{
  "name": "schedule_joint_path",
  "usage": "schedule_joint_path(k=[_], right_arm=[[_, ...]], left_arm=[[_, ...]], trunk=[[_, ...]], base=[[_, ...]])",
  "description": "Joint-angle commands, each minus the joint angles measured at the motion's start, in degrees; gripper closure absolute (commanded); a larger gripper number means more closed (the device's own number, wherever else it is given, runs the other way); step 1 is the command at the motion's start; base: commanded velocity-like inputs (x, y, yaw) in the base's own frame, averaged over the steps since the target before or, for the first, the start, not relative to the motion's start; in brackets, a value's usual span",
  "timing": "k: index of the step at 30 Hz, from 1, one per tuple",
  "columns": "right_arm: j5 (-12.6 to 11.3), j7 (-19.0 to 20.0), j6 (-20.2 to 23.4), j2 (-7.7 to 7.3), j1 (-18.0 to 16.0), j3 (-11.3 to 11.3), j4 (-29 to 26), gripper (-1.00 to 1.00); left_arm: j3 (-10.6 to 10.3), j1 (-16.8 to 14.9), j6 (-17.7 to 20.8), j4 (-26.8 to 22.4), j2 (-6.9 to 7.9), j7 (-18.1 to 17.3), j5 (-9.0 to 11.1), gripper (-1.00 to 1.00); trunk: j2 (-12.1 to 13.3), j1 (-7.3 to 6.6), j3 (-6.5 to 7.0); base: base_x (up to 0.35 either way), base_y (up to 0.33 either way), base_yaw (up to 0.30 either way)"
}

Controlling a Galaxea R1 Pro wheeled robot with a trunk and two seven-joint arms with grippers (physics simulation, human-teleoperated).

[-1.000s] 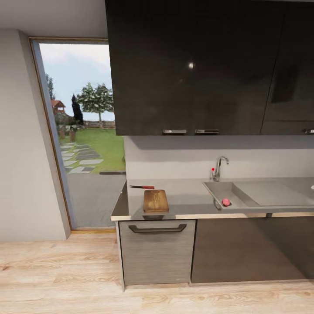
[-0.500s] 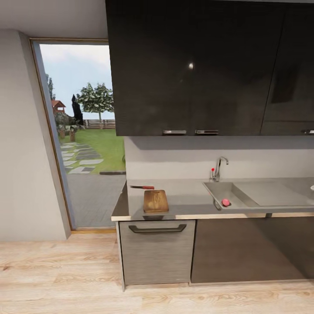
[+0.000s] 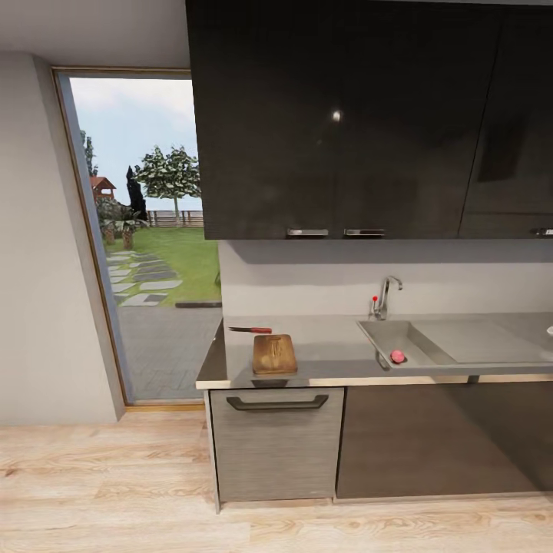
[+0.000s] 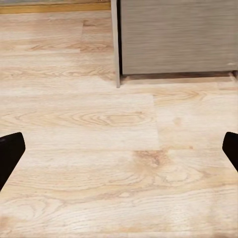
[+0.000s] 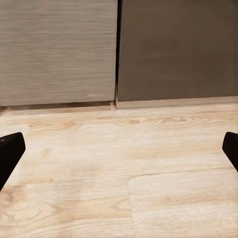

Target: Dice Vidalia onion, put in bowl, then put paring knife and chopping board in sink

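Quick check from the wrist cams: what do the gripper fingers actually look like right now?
Little of them shows. In each wrist view, two plain black fingertips with rounded ends poke in from the frame's edges: left gripper, finger; right gripper, finger. No markings, cables or pads are visible.

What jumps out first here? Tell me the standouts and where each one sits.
The red onion catches the eye first, lying in the near corner of the grey sink below the chrome tap. Left of the sink, the board lies at the countertop's front edge, with the red-handled knife just behind it. Dark wall cabinets hang above, and a tall window on the left shows a green garden.
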Motion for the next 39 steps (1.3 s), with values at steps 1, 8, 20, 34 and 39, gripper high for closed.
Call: schedule_joint_path(k=[1,8,20,34,39], right_arm=[[0.05,-0.22,-0.17,0.01,-0.02,0.03,0.05,-1.00],[0.05,-0.22,-0.23,0.01,-0.02,0.03,0.04,-1.00],[0.05,-0.22,-0.17,0.01,-0.02,0.03,0.04,-1.00],[0.05,-0.22,-0.15,0.01,-0.02,0.03,0.05,-1.00],[0.05,-0.22,-0.15,0.01,-0.02,0.03,0.04,-1.00]], left_arm=[[0.02,0.04,-0.07,-0.06,0.01,0.03,0.03,-1.00],[-0.03,0.04,-0.07,-0.06,0.02,0.03,0.03,-1.00],[-0.10,0.04,-0.07,-0.06,0.03,0.03,0.02,-1.00],[-0.16,0.04,-0.07,0.11,0.03,0.03,-0.03,-1.00],[-0.16,0.04,-0.07,0.11,0.03,0.03,-0.03,-1.00]], trunk=[[-0.03,0.02,-0.01],[-0.03,0.02,-0.01],[-0.03,0.02,-0.03],[-0.03,0.02,-1.10],[-0.03,0.02,-1.56]], base=[[0.000,0.000,0.000],[0.000,0.000,0.000],[0.000,0.000,0.000],[0.000,0.000,0.000],[0.000,0.000,0.000]])
